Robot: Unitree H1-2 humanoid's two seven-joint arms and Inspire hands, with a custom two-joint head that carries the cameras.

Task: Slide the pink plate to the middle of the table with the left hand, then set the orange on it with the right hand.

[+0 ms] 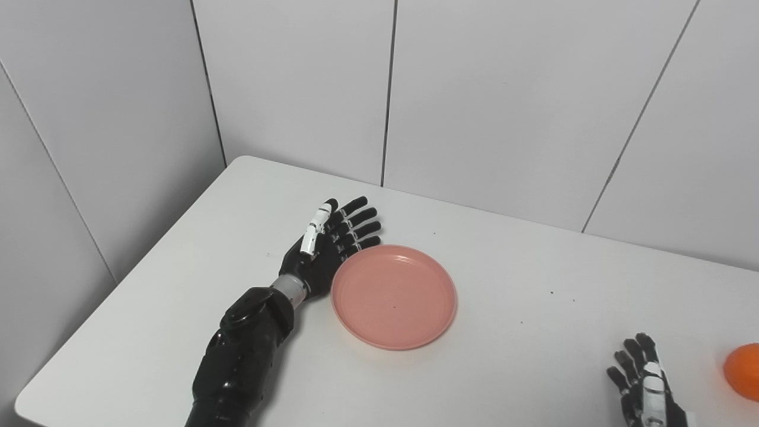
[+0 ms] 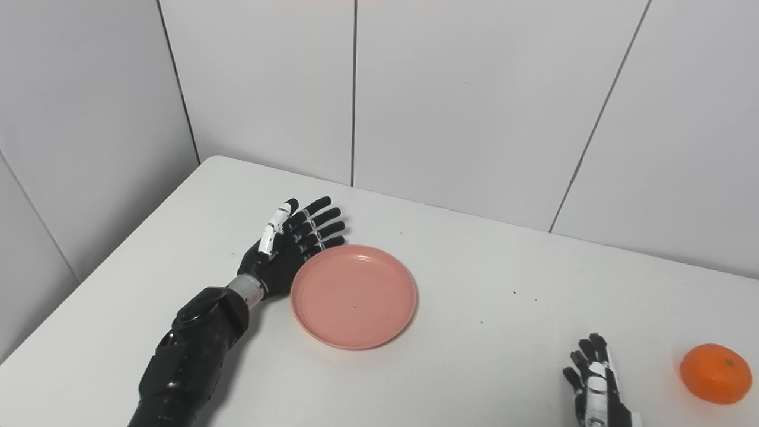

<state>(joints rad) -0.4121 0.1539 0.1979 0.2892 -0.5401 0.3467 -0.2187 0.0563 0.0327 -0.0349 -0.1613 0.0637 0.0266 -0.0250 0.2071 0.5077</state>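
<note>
The pink plate lies flat on the white table, a little left of centre, and is empty. My left hand is open with fingers stretched out, palm edge against the plate's left rim. The orange sits on the table at the front right, partly cut off in the left eye view. My right hand is open and empty at the bottom edge, to the left of the orange and apart from it.
Grey wall panels stand close behind and left of the table. The table's left edge runs diagonally beside my left arm. A few dark specks dot the tabletop.
</note>
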